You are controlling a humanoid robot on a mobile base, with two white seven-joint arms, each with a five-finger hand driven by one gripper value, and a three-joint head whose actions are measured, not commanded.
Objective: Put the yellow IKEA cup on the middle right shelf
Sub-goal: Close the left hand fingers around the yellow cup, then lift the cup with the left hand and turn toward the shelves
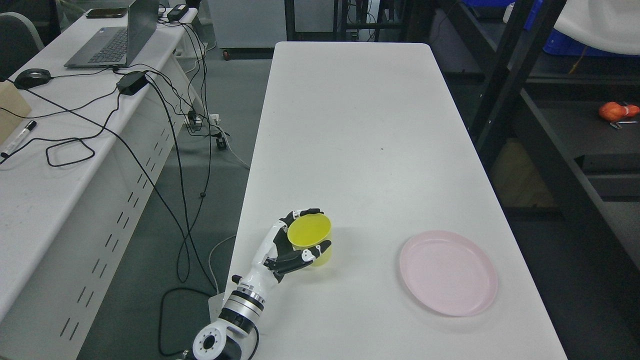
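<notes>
**Mara:** White and matte, the long table (360,125) runs away from the head camera, its corners rounded. Grey floor lies to its left, a dark metal shelving frame (505,85) to its right.

**Jon:** And the arm?

**Mara:** It comes in from the lower left, so it is the left one. A round white joint housing sits at the bottom edge, then a ringed silver-and-black wrist, then the forearm angling up and to the right over the table's near left edge. The left hand (295,245) is wrapped around the yellow cup (311,239).

**Jon:** Wrapped how?

**Mara:** Black-tipped fingers (305,214) curl over the far rim, and the thumb crosses the near wall. White shells cover dark jointed segments. The cup is clasped between them.

**Jon:** Is it lifted?

**Mara:** I cannot tell; its base looks to be at the tabletop, with a faint shadow to its right. It is upright, smooth plastic, a plain tapered cylinder, mouth open toward the camera.

**Jon:** Anything else on that table?

**Mara:** A pale pink plate (448,272), round and shallow with a raised lip, well apart from the cup, near the right edge.

**Jon:** Beyond it?

**Mara:** A second white desk (45,200) at left carries a grey laptop (117,37), a black mouse (32,77), a marker (19,137) and looping black cables (165,130). Something orange (617,111) lies on a dark shelf at right.
</notes>
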